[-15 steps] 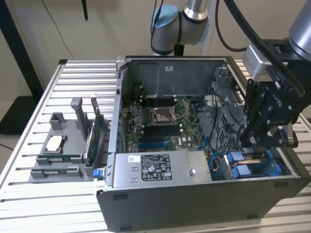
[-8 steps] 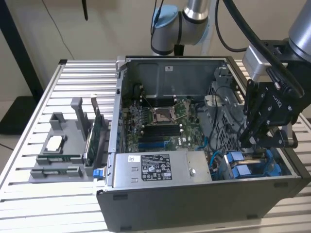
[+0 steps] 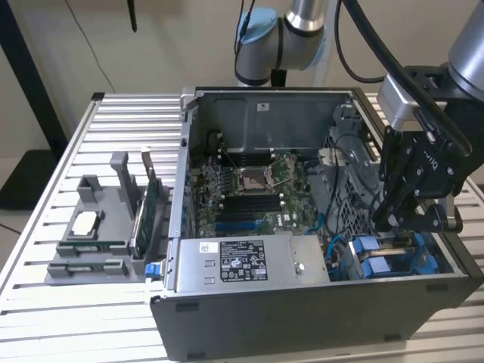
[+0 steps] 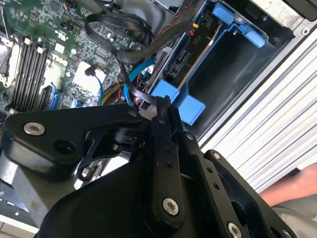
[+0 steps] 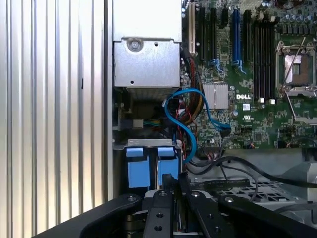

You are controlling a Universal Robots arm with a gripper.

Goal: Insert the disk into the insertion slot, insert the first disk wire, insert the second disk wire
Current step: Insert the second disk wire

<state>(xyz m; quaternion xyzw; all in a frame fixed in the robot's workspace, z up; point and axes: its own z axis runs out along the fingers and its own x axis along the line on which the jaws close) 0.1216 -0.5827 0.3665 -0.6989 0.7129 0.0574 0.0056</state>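
Gripper [image 3: 387, 219] above the disk [image 5: 148, 166] seated lengthwise in the insertion slot [image 3: 393, 261]; jaws' state unclear.

Gripper [image 5: 176, 191] body hides slot [image 5: 148, 166] interior (jaws' state unreadable).

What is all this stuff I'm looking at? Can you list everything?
Computer case: one, dark grey, open, on the table.
Circuit board: one, green, on the case floor.
Power box: one, silver with a white label, at the case's front edge.
Blue carriers: two, bright blue, side by side in the drive cage below the gripper.
Blue cable: one, looping beside the circuit board.
Parts tray: one, grey, holding spare parts, at the exterior view's left.
Table: one, slatted silver.
Gripper: one, black, lowered over the blue carriers.
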